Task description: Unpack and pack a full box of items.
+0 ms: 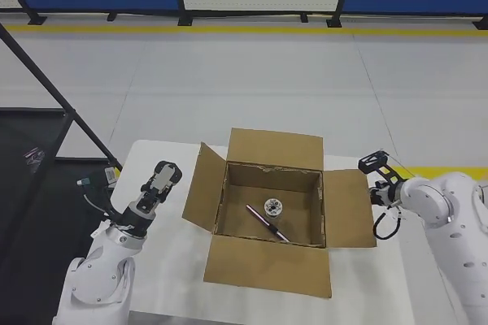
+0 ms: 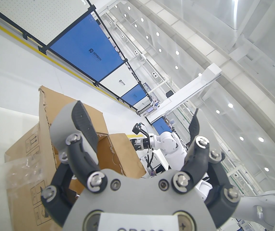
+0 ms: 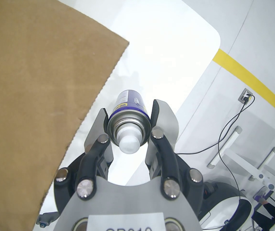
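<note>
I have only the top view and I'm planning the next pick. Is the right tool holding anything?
Observer: Yes. The right tool is shut on a purple spray can, with the nozzle end toward the wrist.
Operator: And the left one?
Observer: The left tool is open, with nothing between its fingers.
Operator: Anything beside the box on that side?
Observer: A strip of clear tape is stuck to the outer wall of the cardboard box.

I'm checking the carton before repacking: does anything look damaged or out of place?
The cardboard box is worn: one upright flap has a torn, ragged edge, seen from the left wrist. Nothing else stands out; a pen and a small round item lie inside, and the right gripper holds a spray can.
</note>
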Motion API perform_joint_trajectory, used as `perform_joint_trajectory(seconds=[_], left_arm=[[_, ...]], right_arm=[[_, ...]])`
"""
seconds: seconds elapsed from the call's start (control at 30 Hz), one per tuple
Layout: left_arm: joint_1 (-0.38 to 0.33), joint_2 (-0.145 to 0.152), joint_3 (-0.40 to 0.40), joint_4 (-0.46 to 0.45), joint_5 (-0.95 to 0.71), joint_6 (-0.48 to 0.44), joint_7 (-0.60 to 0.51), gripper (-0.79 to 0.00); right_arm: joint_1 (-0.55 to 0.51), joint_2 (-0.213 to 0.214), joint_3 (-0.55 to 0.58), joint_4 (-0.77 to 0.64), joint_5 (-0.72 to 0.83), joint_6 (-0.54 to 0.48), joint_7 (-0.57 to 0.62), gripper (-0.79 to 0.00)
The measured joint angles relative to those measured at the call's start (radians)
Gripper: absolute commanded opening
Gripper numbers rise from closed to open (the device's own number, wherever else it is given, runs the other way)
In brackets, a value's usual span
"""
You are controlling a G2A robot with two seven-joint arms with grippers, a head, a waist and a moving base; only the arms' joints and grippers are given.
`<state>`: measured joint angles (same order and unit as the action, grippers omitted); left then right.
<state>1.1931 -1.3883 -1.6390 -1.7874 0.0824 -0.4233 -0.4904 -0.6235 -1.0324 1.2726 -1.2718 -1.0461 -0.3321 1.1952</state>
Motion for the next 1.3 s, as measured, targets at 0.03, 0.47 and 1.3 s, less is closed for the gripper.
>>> perform_joint_trajectory(seconds=[0.03,0.47,1.3], left_arm=[[0.000,0.000,0.000,0.000,0.000,0.000,0.000,0.000],[0.000,0.000,0.000,0.000,0.000,0.000,0.000,0.000],[0.000,0.000,0.000,0.000,0.000,0.000,0.000,0.000]], right_arm=[[0.007,-0.002,-0.011,0.001,0.001,0.007,0.010,-0.785],[0.092,-0.031,-0.130,0.073,-0.013,0.084,0.051,-0.785],[0.135,-0.066,-0.219,0.139,0.014,0.157,-0.004,-0.785]])
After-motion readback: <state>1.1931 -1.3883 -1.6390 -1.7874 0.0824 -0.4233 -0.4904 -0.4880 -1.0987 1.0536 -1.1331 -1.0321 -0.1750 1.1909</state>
